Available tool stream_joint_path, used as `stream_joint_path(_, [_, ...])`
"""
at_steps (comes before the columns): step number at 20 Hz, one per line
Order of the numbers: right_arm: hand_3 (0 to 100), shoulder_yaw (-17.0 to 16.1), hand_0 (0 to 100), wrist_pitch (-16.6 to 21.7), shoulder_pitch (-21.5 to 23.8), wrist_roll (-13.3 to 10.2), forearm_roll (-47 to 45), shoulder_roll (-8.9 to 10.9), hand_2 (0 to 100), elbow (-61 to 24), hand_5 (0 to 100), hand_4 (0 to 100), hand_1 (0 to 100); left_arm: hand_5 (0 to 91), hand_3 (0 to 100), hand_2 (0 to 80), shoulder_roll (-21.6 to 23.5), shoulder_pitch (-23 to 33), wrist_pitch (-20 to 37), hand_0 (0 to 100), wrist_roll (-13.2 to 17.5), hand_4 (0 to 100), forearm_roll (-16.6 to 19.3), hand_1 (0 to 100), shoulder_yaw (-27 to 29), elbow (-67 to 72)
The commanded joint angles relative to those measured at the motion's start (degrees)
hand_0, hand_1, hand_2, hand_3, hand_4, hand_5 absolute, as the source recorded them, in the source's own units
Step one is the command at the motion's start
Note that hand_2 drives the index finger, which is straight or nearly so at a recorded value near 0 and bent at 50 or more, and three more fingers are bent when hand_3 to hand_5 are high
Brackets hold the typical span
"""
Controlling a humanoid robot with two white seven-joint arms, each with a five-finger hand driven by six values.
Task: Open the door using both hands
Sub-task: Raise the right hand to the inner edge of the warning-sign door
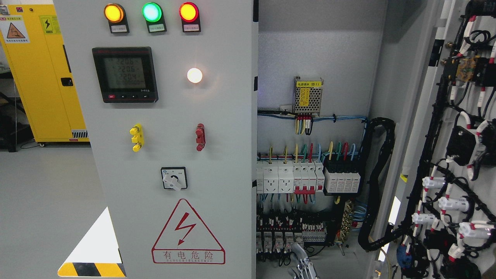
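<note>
The grey cabinet's left door (pixel 217 128) is closed. It carries four lamps, a meter (pixel 124 74), a rotary switch (pixel 174 178) and a red warning triangle. The right door (pixel 430 116) is swung wide open to the right, with its wired inner face showing. Between the doors the cabinet interior (pixel 321 50) is exposed, with a row of breakers (pixel 306 176). My right hand (pixel 304 265) shows only as metal fingers at the bottom edge, in front of the lower terminals. Its fingers are extended, hold nothing and touch neither door. The left arm is out of view.
A yellow cabinet (pixel 38 77) stands at the far left on the grey floor (pixel 46 193). A thick black cable conduit (pixel 381 174) loops from the interior to the open door. A small power supply (pixel 308 95) hangs on the back wall.
</note>
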State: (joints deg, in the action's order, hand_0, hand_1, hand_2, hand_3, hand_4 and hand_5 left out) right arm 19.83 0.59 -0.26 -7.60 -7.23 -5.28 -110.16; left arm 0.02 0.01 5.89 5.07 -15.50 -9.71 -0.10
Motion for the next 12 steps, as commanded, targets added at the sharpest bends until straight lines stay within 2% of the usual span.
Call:
stream_joint_path(1, [0,0.8,0,-2.2,-9.2,0.4,0.2,-2.02,4,0.6,0,0,50,0.0,0,0.0,-0.3,0.0,-0.1,12,0.1,0,0.0,56,0.8,1.1])
stream_joint_path(4, [0,0.7,0,-6.4,-13.5,0.5,0.2,-2.02,4,3.0,0,0,50,0.0,0,0.0,-0.2,0.0,-0.2,12,0.3,0,0.0,56,1.0,1.2])
stream_joint_path(9, [0,-3.5,0,-8.8,-20.2,0.6,0.2,-1.67,4,10.0,0,0,50,0.0,0,0.0,-0.2,0.0,-0.2,12,0.3,0,-0.1,56,1.1,1.2])
stream_joint_path(12, [0,-4.0,0,-9.2,-23.6,0.7,0.1,-1.49,4,12.9,0,0,50,0.0,0,0.0,-0.3,0.0,-0.2,12,0.3,0,-0.1,56,1.1,1.1])
